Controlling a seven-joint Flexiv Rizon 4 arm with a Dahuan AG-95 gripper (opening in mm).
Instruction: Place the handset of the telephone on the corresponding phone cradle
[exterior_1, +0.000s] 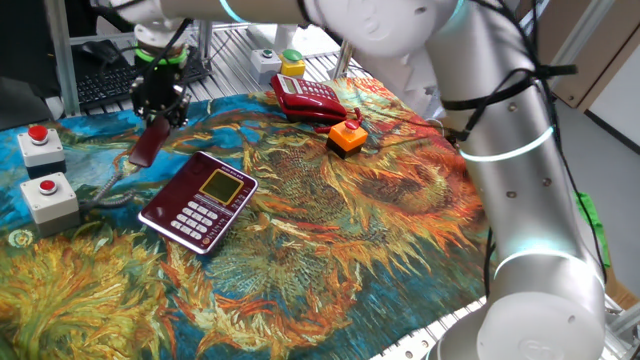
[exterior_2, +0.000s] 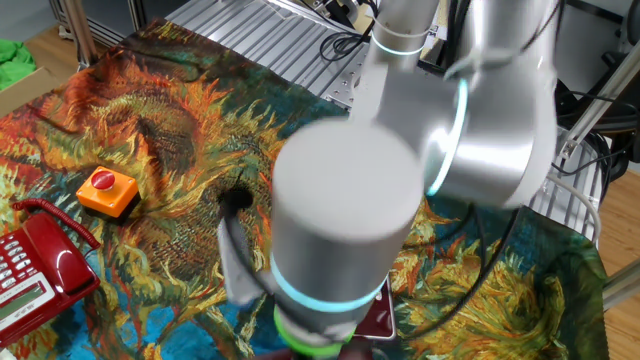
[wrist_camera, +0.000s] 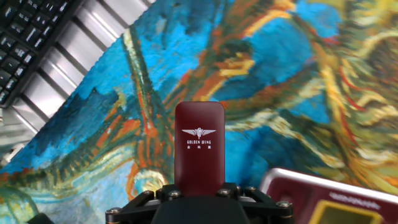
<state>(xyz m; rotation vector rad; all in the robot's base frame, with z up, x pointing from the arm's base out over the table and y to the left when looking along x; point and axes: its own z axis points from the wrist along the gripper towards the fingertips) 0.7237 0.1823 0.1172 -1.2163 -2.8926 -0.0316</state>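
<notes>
Slim dark maroon plastic handset (wrist_camera: 199, 144) clamped at one end in gripper (exterior_1: 158, 104), prob light, rigid, slick shell w/ cord drag; mid-body hold steadier.

Two telephones — maroon telephone (exterior_1: 198, 202), red phone (exterior_1: 308, 98) — one handset (exterior_1: 149, 143), five button boxes (exterior_1: 347, 137).
</notes>
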